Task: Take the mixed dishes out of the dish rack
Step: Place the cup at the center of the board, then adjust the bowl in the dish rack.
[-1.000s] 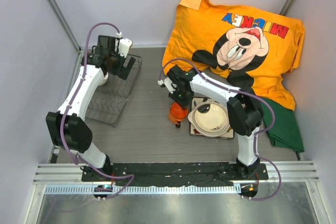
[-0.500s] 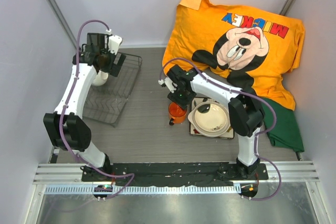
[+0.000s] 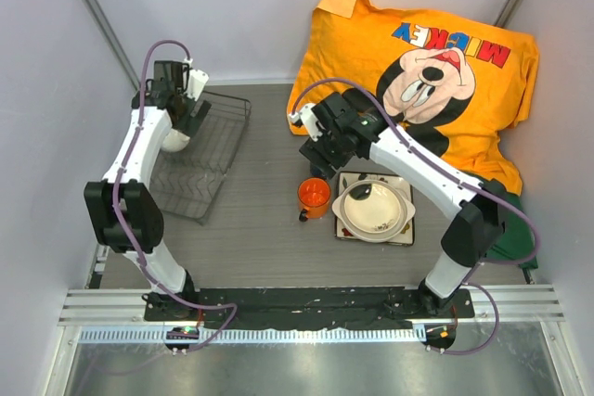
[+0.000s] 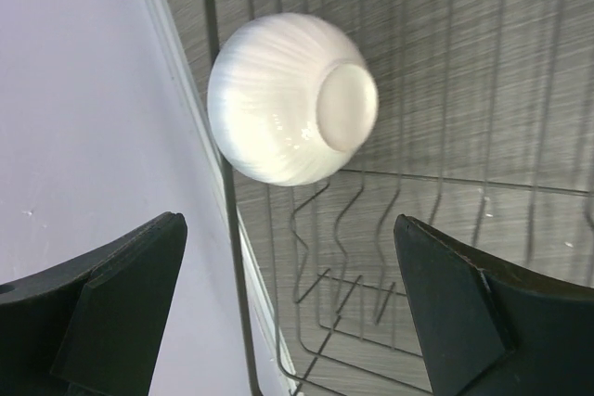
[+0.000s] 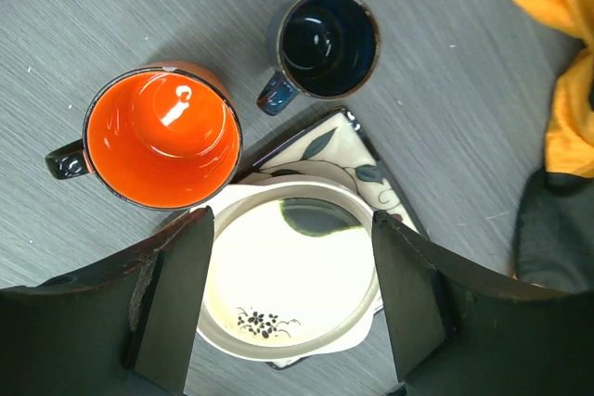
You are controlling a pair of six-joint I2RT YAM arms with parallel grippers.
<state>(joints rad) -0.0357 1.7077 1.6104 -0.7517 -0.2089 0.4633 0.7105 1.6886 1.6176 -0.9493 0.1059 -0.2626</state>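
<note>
The dish rack (image 3: 209,173) lies at the left and holds a small white bowl (image 3: 176,143) at its left side. In the left wrist view the bowl (image 4: 288,99) sits bottom up on the rack's wires (image 4: 229,257). My left gripper (image 3: 178,107) hovers open above it, (image 4: 288,312) empty. The orange mug (image 3: 314,195) stands on the table beside the cream round bowl (image 3: 374,209), which rests on the square flowered plate (image 3: 406,235). My right gripper (image 3: 317,144) hangs open above them. The right wrist view shows the mug (image 5: 162,136), dark-blue cup (image 5: 325,44), cream bowl (image 5: 288,275) and plate (image 5: 348,150) under the gripper (image 5: 288,308).
An orange Mickey cloth (image 3: 418,71) covers the back right, with a green cloth (image 3: 501,220) at the right edge. Grey walls close in the left and back sides next to the rack.
My right gripper has opened, let go of the orange mug and lifted back away from it. The left gripper has shifted left over the rack's far corner.
</note>
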